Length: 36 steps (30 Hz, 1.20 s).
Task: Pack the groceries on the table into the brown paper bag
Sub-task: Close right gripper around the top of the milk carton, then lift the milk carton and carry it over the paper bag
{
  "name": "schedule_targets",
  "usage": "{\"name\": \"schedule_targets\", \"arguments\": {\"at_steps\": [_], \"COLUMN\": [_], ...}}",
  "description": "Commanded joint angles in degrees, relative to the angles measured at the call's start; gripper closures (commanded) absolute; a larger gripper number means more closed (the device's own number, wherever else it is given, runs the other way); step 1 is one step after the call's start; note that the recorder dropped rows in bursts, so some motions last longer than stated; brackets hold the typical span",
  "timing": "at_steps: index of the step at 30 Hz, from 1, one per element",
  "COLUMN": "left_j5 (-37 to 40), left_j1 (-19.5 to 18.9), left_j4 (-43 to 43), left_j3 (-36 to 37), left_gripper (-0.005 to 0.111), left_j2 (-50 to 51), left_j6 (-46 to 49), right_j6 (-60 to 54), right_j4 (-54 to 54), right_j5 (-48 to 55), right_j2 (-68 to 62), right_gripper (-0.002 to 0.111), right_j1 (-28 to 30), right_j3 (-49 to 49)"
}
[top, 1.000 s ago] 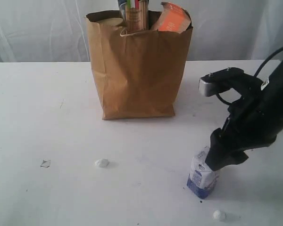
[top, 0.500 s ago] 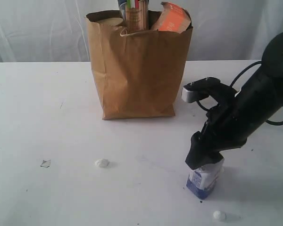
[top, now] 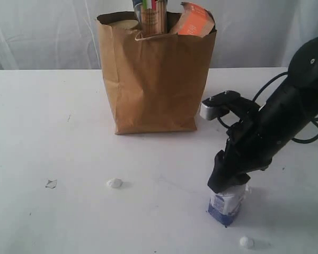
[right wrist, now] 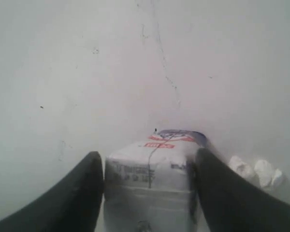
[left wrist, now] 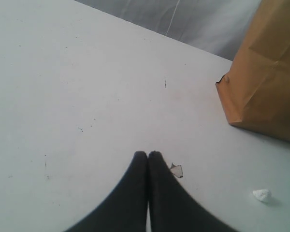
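The small white-blue carton (top: 226, 204) stands on the white table (top: 53, 132) at the front right. My right gripper (top: 229, 184) has come down over its top, and in the right wrist view its two fingers (right wrist: 148, 153) press against both sides of the carton (right wrist: 150, 180). The brown paper bag (top: 156, 79) stands upright at the back centre, with an orange-labelled pouch (top: 194, 21) and a spaghetti packet (top: 151, 15) sticking out of it. My left gripper (left wrist: 148, 154) is shut and empty, well above the table, left of the bag (left wrist: 266, 72); the exterior view does not show it.
White crumbs lie at the front centre (top: 114, 183) and just in front of the carton (top: 246, 242). A small clear scrap (top: 51, 183) lies at the front left. A pale curtain hangs behind the table.
My right arm has swung left and down over the carton, and its jaws have narrowed onto the carton's sides. The carton still stands on the table. The left gripper has stayed shut.
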<state>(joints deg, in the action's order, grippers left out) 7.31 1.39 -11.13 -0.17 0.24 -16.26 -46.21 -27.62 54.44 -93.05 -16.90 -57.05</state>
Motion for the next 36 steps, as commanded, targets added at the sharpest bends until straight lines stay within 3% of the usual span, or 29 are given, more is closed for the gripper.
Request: {"name": "schedule_targets", "arguments": {"at_steps": [1,8,10,15,18,20,27,36], "left_j5": [0.1,0.1,0.1,0.1,0.1,0.1,0.1,0.1], "left_j1": [-0.1,-0.1,-0.1,-0.1,-0.1,-0.1,-0.1,-0.1], "left_j4": [-0.6,-0.6,-0.6,-0.6,-0.6,-0.6,-0.6,-0.6], "left_j3": [0.2,0.2,0.2,0.2,0.2,0.2,0.2,0.2], "left_gripper": [0.107,0.107,0.107,0.107,0.107,0.107,0.107,0.107], "left_j2": [-0.2,-0.2,-0.2,-0.2,-0.2,-0.2,-0.2,-0.2], "left_j6": [-0.3,-0.3,-0.3,-0.3,-0.3,-0.3,-0.3,-0.3], "right_j6": [-0.7,-1.6,-1.6,2.1,4.3,4.5,6.9,-3.2], "right_j4": [1.7,2.0,2.1,2.1,2.1,2.1,-4.0,-39.1], "right_j5": [0.7,0.3,-1.1,1.2,4.1,6.6,8.8,9.2], "right_j2": [-1.9,-1.9,-1.9,-1.9,-1.2,0.2,6.7,7.4], "right_gripper": [0.046,0.043,0.047,0.088,0.104,0.108,0.108,0.108], "right_j1": [0.3,0.3,0.3,0.3,0.3,0.3,0.3,0.3], "right_j3": [0.6,0.6,0.6,0.6,-0.3,-2.4,-11.3,-19.0]}}
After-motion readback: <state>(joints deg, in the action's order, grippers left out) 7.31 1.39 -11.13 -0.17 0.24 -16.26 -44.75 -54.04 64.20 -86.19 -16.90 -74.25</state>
